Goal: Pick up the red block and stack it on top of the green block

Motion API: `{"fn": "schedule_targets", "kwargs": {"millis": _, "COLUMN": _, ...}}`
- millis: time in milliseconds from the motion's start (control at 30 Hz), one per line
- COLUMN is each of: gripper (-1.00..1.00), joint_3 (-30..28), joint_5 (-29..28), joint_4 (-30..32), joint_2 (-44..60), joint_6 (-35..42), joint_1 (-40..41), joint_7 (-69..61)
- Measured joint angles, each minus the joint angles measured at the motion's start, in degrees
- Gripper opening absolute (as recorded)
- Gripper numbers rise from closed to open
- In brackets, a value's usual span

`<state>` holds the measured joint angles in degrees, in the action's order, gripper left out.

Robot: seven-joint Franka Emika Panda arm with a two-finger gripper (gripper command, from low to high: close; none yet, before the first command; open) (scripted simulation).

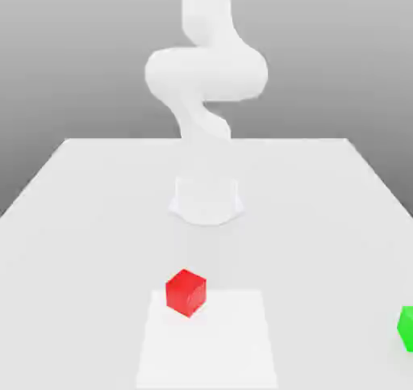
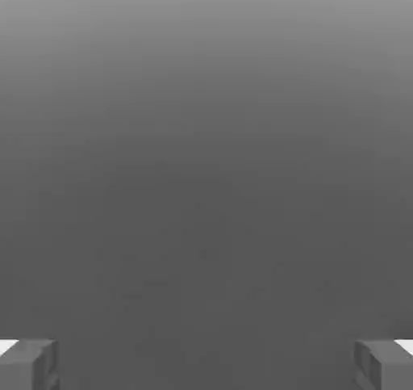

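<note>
The exterior view is bright and evenly lit, with a soft, diffuse light that has no plain source. The white table (image 1: 97,219) is pale enough that the white arm (image 1: 206,73) nearly merges with it, its edges soft and slightly smeared. Shadows are faint — the red block (image 1: 186,291) shows a darker face toward the exterior view's right, and the green block (image 1: 406,329) is cut by the frame's edge. There is no glare. A lighter rectangular patch (image 1: 208,340) lies on the table beneath the red block. The hand view is dim — a smooth grey gradient, lighter at one edge and darker toward the other, with mild banding.
</note>
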<state>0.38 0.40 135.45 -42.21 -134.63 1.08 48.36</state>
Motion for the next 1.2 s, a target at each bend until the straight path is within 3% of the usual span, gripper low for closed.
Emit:
{"fn": "schedule_targets", "kwargs": {"millis": 567, "gripper": 0.0, "joint_3": 3.7, "joint_5": 0.9, "joint_4": 30.0, "joint_2": 34.1, "joint_6": -25.8, "joint_1": 8.2, "joint_7": 23.7}}
{"fn": "schedule_targets", "kwargs": {"millis": 767, "gripper": 0.0, "joint_3": 1.9, "joint_5": -2.9, "joint_4": 30.2, "joint_2": 49.7, "joint_6": -38.6, "joint_1": 7.9, "joint_7": 28.3}}
{"fn": "schedule_targets", "kwargs": {"millis": 800, "gripper": -1.0, "joint_3": 1.2, "joint_5": -3.2, "joint_4": 29.9, "joint_2": 51.8, "joint_6": -40.3, "joint_1": 7.3, "joint_7": 28.6}}
{"fn": "schedule_targets", "kwargs": {"millis": 1033, "gripper": -1.0, "joint_3": 1.1, "joint_5": -3.5, "joint_4": 29.9, "joint_2": 52.3, "joint_6": -40.9, "joint_1": 7.2, "joint_7": 28.8}}
{"fn": "schedule_targets", "kwargs": {"millis": 1200, "gripper": -1.0, "joint_3": 2.3, "joint_5": -0.9, "joint_4": 31.1, "joint_2": 43.5, "joint_6": -33.3, "joint_1": 7.7, "joint_7": 26.9}}
